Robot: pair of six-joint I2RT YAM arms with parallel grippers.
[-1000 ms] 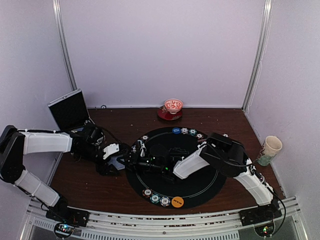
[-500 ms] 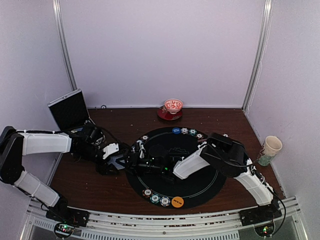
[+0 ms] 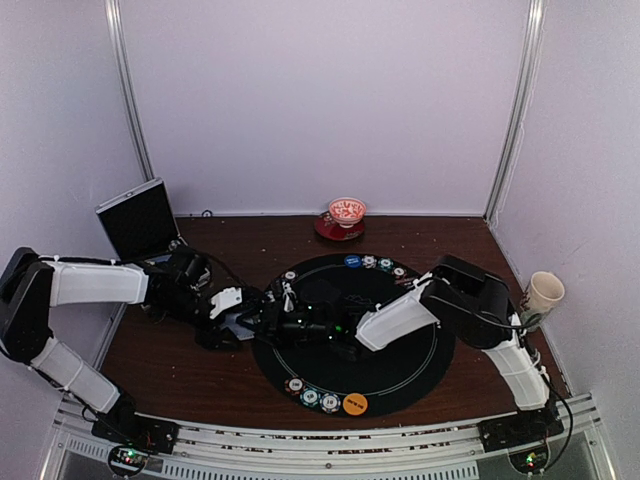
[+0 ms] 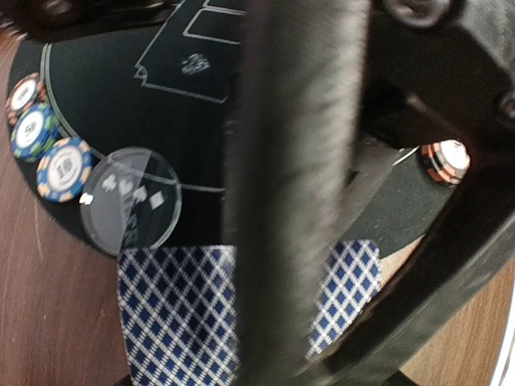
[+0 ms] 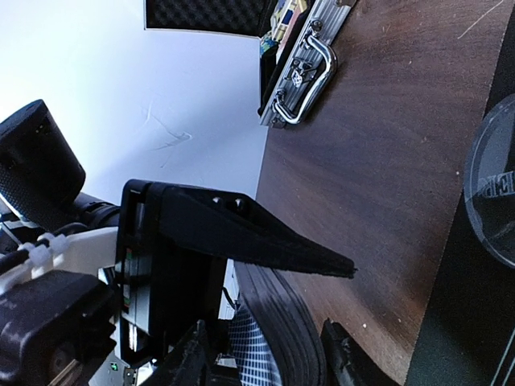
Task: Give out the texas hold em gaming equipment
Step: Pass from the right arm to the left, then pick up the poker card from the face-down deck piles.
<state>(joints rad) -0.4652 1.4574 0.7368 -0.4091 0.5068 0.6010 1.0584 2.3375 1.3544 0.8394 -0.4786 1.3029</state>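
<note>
The left gripper (image 3: 248,318) is closed on the playing cards (image 4: 181,314), held between its jaws. The right gripper (image 3: 282,322), just in front of them, has its jaws apart and holds nothing visible. I judge this to be a card handover. Next, one arm must draw away slowly, because the poker chips (image 4: 64,167) and the edge of the mat (image 3: 400,372) lie just beyond the jaws. The room above them looks freest.

Soft even light, top view sharp, left wrist view blurred up close, right wrist view glaring white
</note>
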